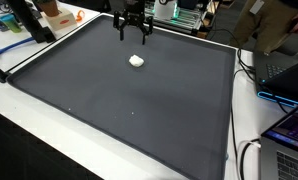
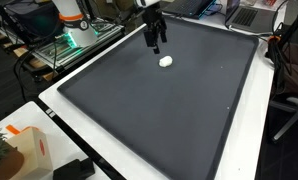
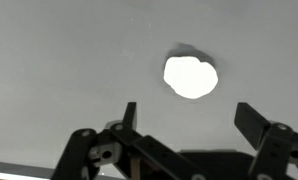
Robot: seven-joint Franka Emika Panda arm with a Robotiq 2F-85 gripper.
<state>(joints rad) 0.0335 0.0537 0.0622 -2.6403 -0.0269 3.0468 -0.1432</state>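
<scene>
A small white lump (image 1: 136, 61) lies on the dark grey mat (image 1: 119, 100), toward its far side. It also shows as the white lump (image 2: 166, 61) on the mat (image 2: 169, 110). My gripper (image 1: 132, 36) hangs above the mat just behind the lump, not touching it. In the wrist view the white lump (image 3: 190, 77) sits ahead of my gripper (image 3: 189, 118), whose two black fingers stand wide apart with nothing between them.
White table edges (image 1: 49, 140) frame the mat. Laptops and cables (image 1: 284, 100) crowd one side. An orange-and-white object (image 1: 57, 15) and blue items stand at a far corner. A cardboard box (image 2: 19, 150) sits near the same corner.
</scene>
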